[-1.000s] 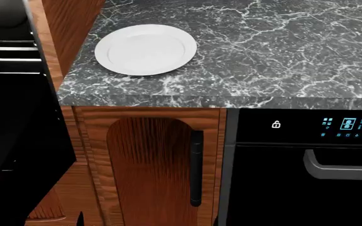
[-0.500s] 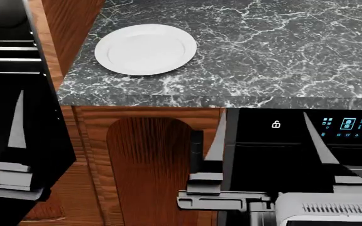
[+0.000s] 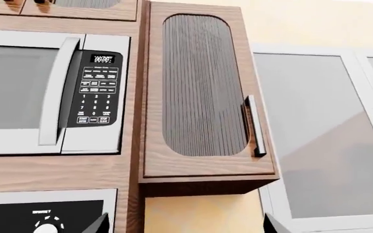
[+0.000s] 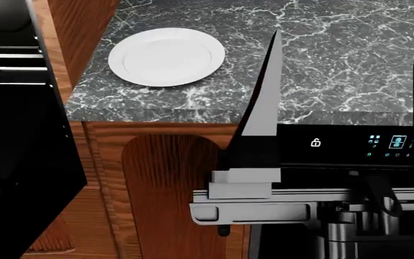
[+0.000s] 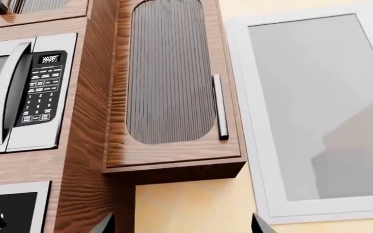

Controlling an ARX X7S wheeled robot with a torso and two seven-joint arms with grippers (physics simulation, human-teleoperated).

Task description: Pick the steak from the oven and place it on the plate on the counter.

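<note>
Fingertips (image 3: 99, 224) of the left tool (image 3: 186, 228) only just inside the left wrist view, set far apart, nothing between them: wide open, empty. Aimed upward at a white microwave (image 3: 37, 92), a wooden wall cabinet (image 3: 203, 92) with a ribbed oval panel and a grey bar handle (image 3: 254, 126), and beside it a white glass-fronted cabinet (image 3: 322, 131). Cream wall below.

Head view: right arm raised in front of the bench (image 4: 336, 54), right tool (image 4: 347, 81) pointing straight up, its two tapered fingers (image 4: 264, 91) spread wide, gripping nothing, touching nothing. Left arm out of this view. White plate (image 4: 166, 56) bare on the dark veined bench, near its left front corner, well apart from the tool. Oven (image 4: 6, 54) at far left, cavity dark, shiny rails showing. Steak out of sight in all three views; cannot tell where inside. Below the bench, a reddish wooden cabinet door (image 4: 171, 189) and a black appliance with a blue display (image 4: 398, 142).

Right wrist view: same microwave, ribbed cabinet and glass cabinet seen from below; two dark fingertips at the edge, far apart.
</note>
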